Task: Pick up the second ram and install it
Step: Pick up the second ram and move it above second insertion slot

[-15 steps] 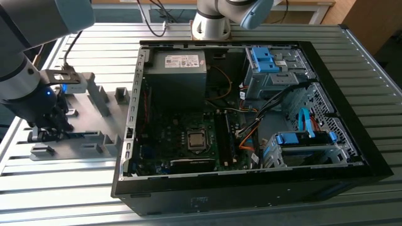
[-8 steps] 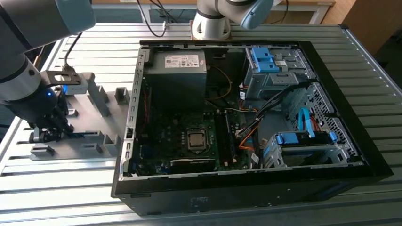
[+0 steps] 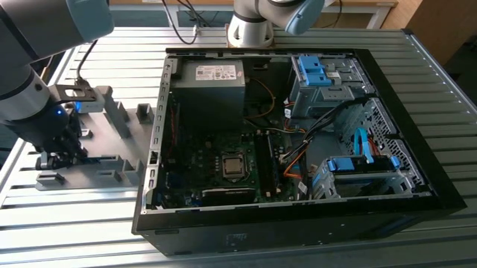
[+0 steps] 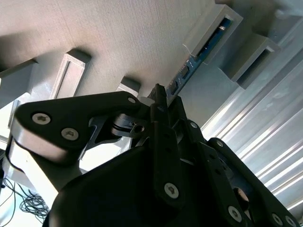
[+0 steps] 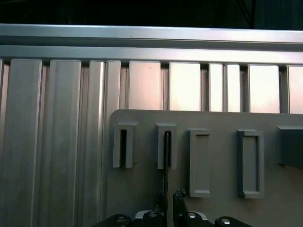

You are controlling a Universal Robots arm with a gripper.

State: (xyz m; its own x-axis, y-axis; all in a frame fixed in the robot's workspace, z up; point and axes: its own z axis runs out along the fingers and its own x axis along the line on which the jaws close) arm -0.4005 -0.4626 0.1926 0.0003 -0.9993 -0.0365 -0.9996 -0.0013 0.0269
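We see the second ram blue-green in the second wrist view, edge-on in the first wrist view; whether the hand holds it we cannot tell

— How is the light falling around the grey fixture plate?
— In the exterior view it is falling soft and even. The ribbed worktop around the plate is shining pale, while the open computer case beside it is sinking into shadow inside.
— And in the wrist views?
— In the second wrist view the plate is glowing matt and grainy, the worktop ribs beside it are glaring white, and the gripper before it is looming black. In the first wrist view the plate is lying dim while the worktop past it is flaring.
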